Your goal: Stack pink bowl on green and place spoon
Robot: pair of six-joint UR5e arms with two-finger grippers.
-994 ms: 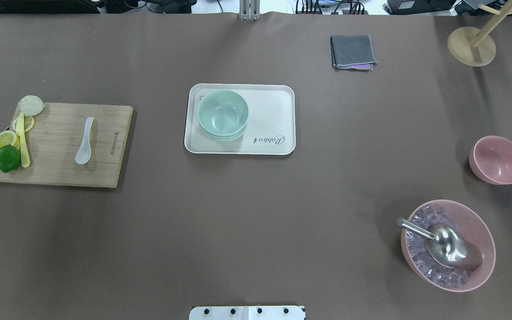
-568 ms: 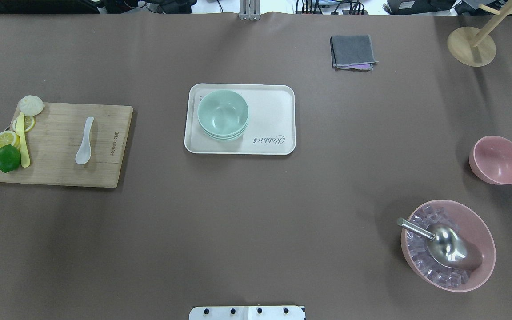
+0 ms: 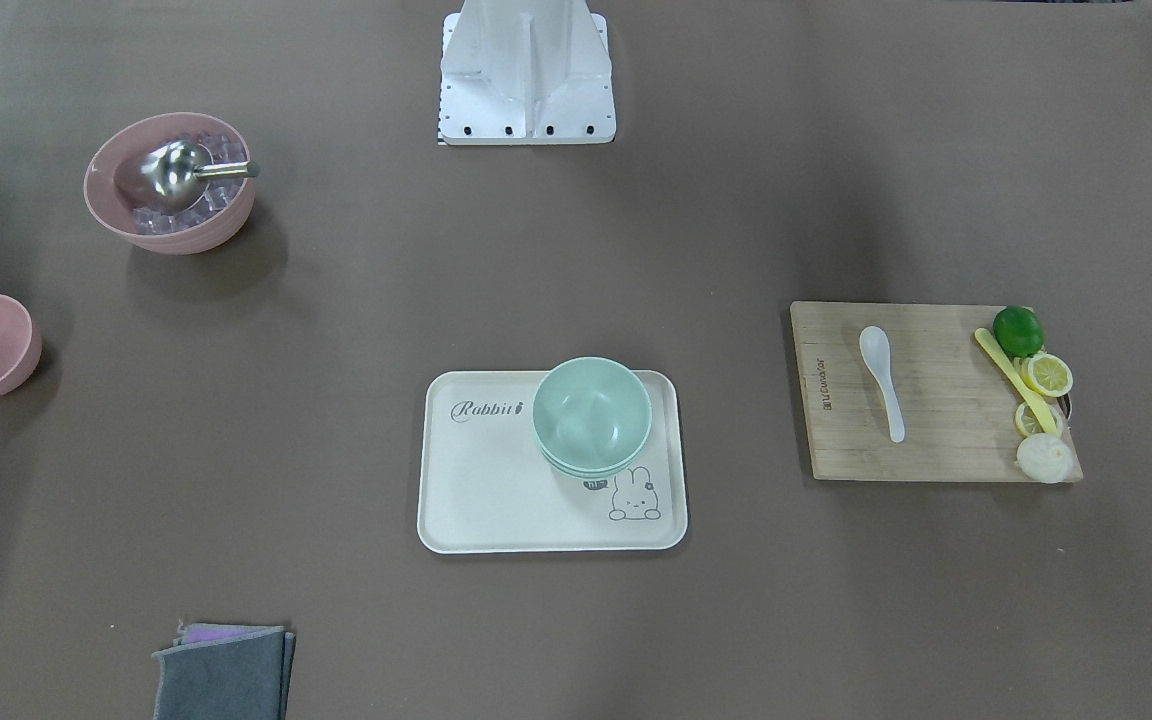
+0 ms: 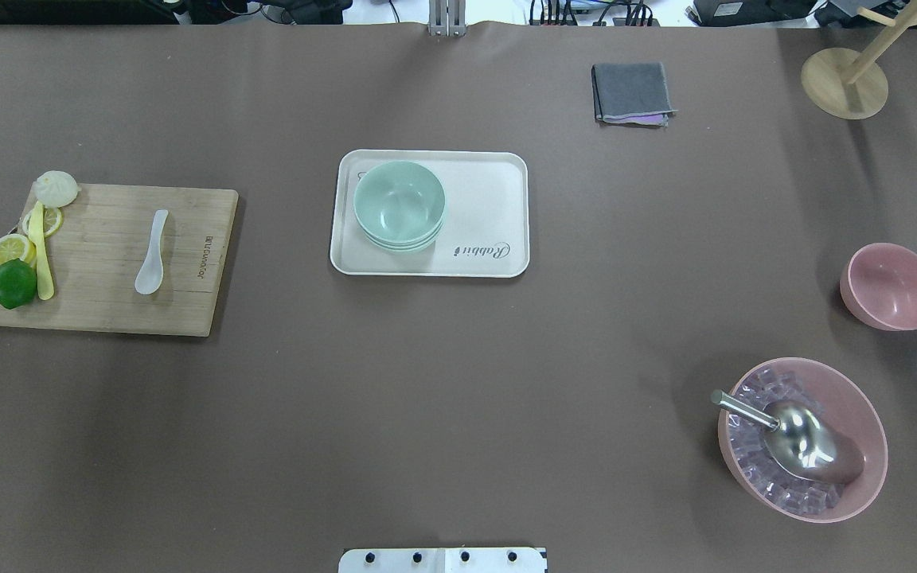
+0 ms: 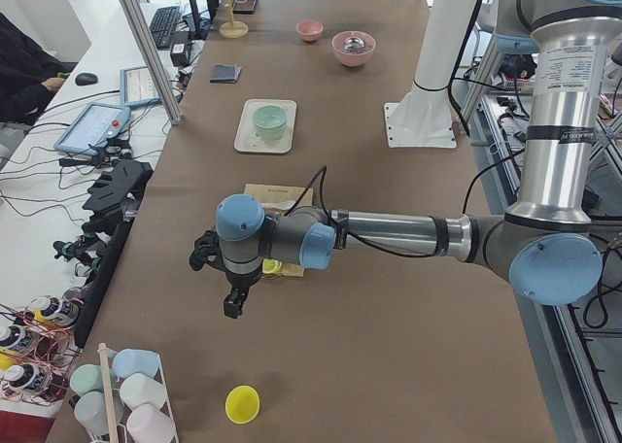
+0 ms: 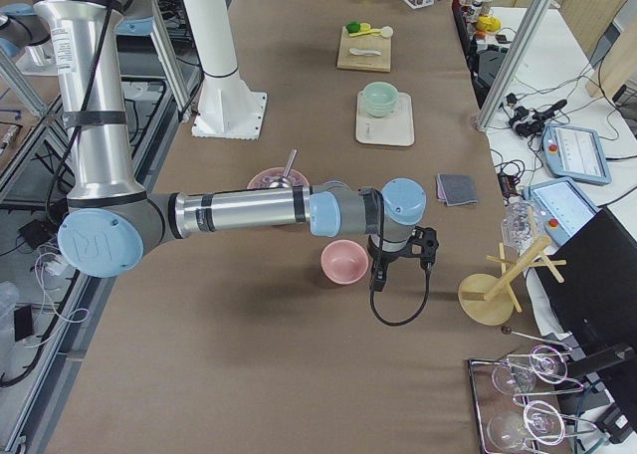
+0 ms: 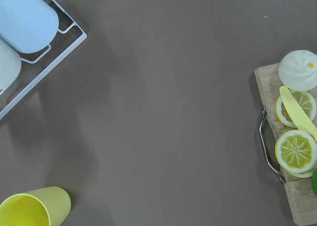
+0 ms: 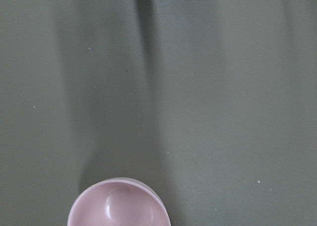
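The small pink bowl (image 4: 892,286) stands alone at the table's right edge; it also shows in the right wrist view (image 8: 119,203). Stacked green bowls (image 4: 399,204) sit on the left part of a white tray (image 4: 490,199) at the table's middle. A white spoon (image 4: 152,253) lies on the wooden cutting board (image 4: 100,306) at the left. My right gripper (image 6: 376,283) hangs beside the pink bowl and my left gripper (image 5: 233,307) hovers past the board's outer end. Both show only in the side views, and both are open.
A large pink bowl (image 4: 856,398) of ice with a metal scoop (image 4: 801,442) stands front right. A lime (image 4: 13,284), lemon slices and a yellow knife lie on the board's left edge. There is a grey cloth (image 4: 632,93), a wooden stand (image 4: 844,83), and a yellow cup (image 7: 34,208) by a cup rack (image 7: 29,52).
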